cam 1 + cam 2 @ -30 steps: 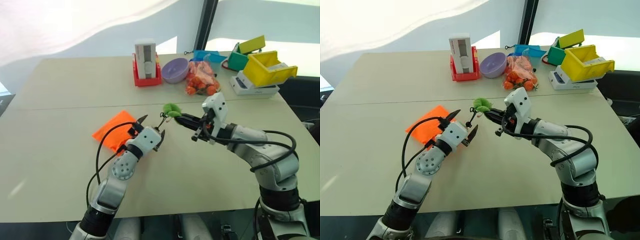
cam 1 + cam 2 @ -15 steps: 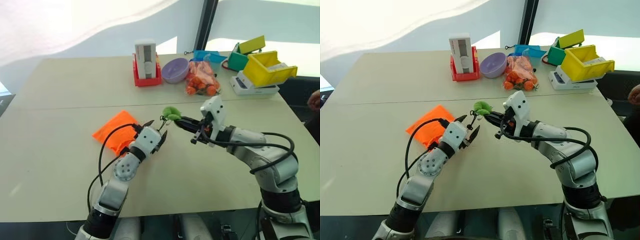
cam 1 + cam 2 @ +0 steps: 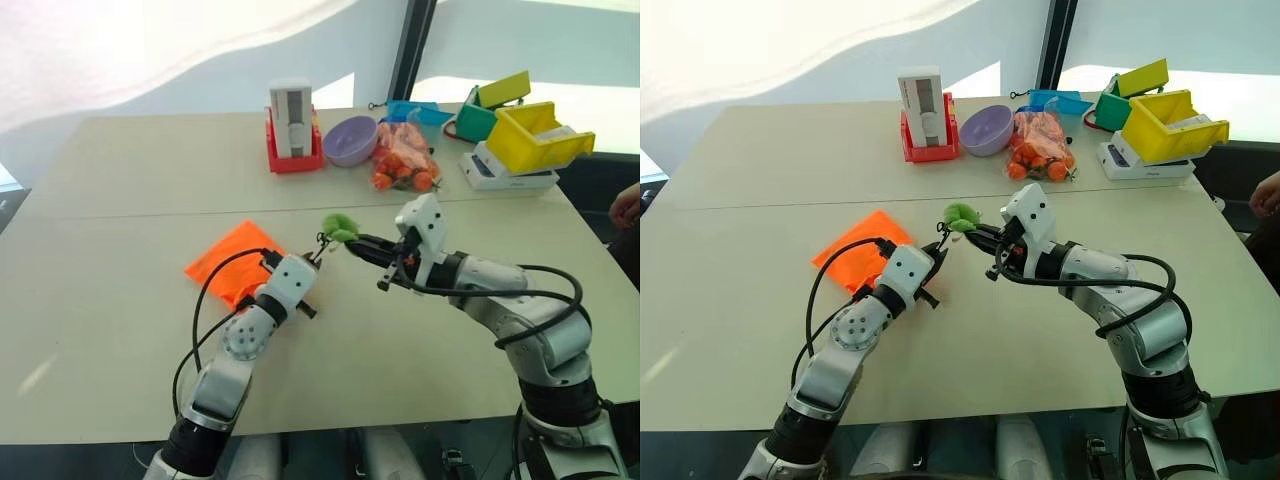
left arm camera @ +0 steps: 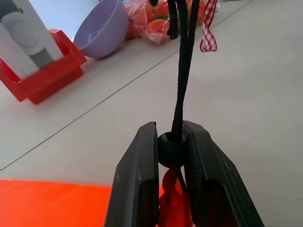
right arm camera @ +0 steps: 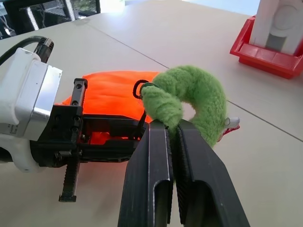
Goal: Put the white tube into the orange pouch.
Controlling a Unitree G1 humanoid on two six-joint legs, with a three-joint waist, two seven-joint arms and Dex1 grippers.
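**Between the two grippers: cord taut, pouch untouched on the table**

Nearest the left gripper: jaws clamped on the black cord stopper, with the orange pouch flat on the table just behind. Beyond it, close ahead, right gripper pinched shut on the green ring, black cord stretched between. Likely step: pulling on the green ring's cord. Next: sliding stopper and ring apart to draw out the cord. White tube not made out anywhere, so no place given. Farther off: red holder, purple bowl, clear bag, bins. Open tabletop on both sides; edges well clear.
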